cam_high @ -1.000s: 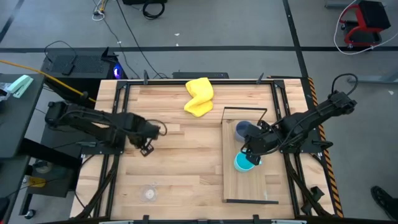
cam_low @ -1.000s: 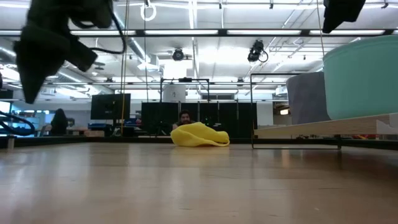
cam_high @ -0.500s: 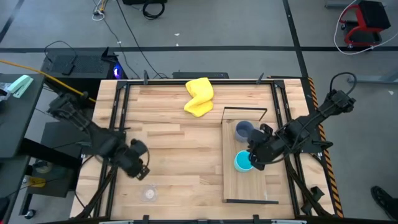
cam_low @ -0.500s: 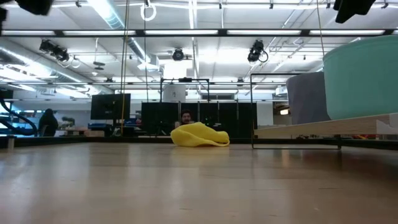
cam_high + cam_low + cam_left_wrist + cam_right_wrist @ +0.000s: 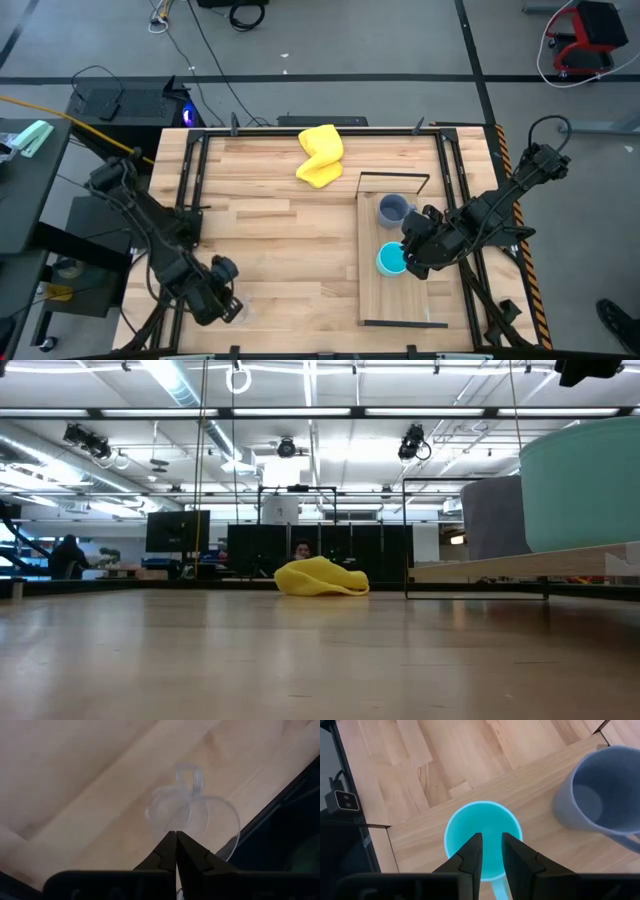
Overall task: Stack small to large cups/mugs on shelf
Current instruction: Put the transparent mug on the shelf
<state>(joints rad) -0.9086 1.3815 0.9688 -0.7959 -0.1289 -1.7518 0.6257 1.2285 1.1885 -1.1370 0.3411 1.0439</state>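
Note:
The clear cup [image 5: 238, 312] stands on the tabletop near the near left corner. My left gripper [image 5: 228, 303] is shut and hangs over it; the left wrist view shows the closed fingertips [image 5: 176, 834] above the cup [image 5: 192, 812]. The cyan mug [image 5: 388, 262] and the grey-blue mug [image 5: 393, 209] stand upright on the pale shelf [image 5: 375, 300] at the right. My right gripper [image 5: 406, 259] is narrowly open above the cyan mug's mouth [image 5: 482, 822], clear of it. The low view shows both mugs [image 5: 585, 480] [image 5: 492, 518] on the shelf [image 5: 500, 568].
A yellow cloth [image 5: 320, 155] lies at the far middle of the table. Black frame rails [image 5: 185, 200] run along the table's left and right sides. Bare planks lie between the clear cup and the shelf. A person [image 5: 297, 548] sits in the room beyond.
My left gripper has swung from the table's left middle toward the near edge and now hangs over the clear cup. My right gripper has risen a little above the cyan mug, which stays on the shelf.

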